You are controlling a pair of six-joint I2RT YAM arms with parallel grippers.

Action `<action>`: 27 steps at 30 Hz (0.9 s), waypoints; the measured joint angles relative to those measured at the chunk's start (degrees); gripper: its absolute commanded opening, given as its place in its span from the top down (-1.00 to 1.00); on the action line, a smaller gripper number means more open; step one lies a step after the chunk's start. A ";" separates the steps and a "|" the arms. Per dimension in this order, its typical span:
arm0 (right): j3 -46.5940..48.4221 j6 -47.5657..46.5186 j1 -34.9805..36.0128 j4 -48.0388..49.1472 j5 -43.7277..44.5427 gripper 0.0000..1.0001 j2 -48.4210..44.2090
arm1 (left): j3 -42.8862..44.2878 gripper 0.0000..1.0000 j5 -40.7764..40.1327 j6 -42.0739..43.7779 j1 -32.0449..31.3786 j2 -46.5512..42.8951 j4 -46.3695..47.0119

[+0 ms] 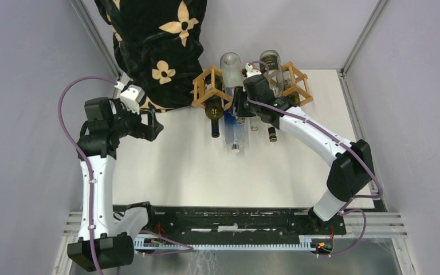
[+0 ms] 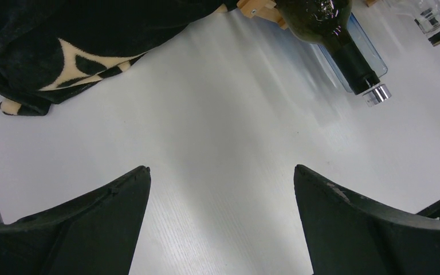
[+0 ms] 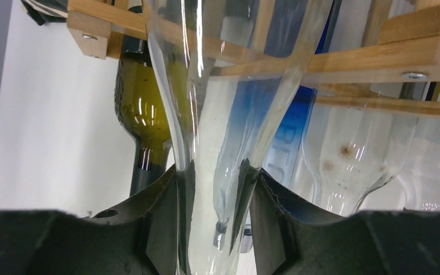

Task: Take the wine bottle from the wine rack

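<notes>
The wine rack (image 1: 206, 87), a light wooden lattice, stands at the back of the table with several bottles lying in it, necks toward me. My right gripper (image 1: 242, 107) reaches in over the middle cell. In the right wrist view its fingers (image 3: 161, 200) press on both sides of the tapering neck of a clear wine bottle (image 3: 217, 114), just below the rack's wooden sticks (image 3: 378, 57). My left gripper (image 2: 222, 172) hangs open over bare table at the left, holding nothing.
A dark green bottle (image 3: 140, 103) lies left of the held one, with a blue bottle (image 3: 289, 137) and another clear bottle (image 3: 349, 149) to its right. A black blanket with tan flowers (image 1: 154, 40) is heaped at the back left, beside the rack.
</notes>
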 measured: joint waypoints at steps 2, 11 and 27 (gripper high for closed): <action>-0.42 0.24 -0.31 -0.13 -1.31 1.00 -0.98 | -0.39 -1.00 0.61 0.55 0.00 -0.55 -0.02; -0.72 1.18 -0.59 1.03 -10.54 1.00 -7.76 | -1.20 -1.00 3.08 3.28 0.00 -2.47 -0.24; -5.68 5.55 7.13 4.68 -23.67 1.00 -11.34 | -6.54 -1.00 9.94 9.31 0.00 -7.45 -0.55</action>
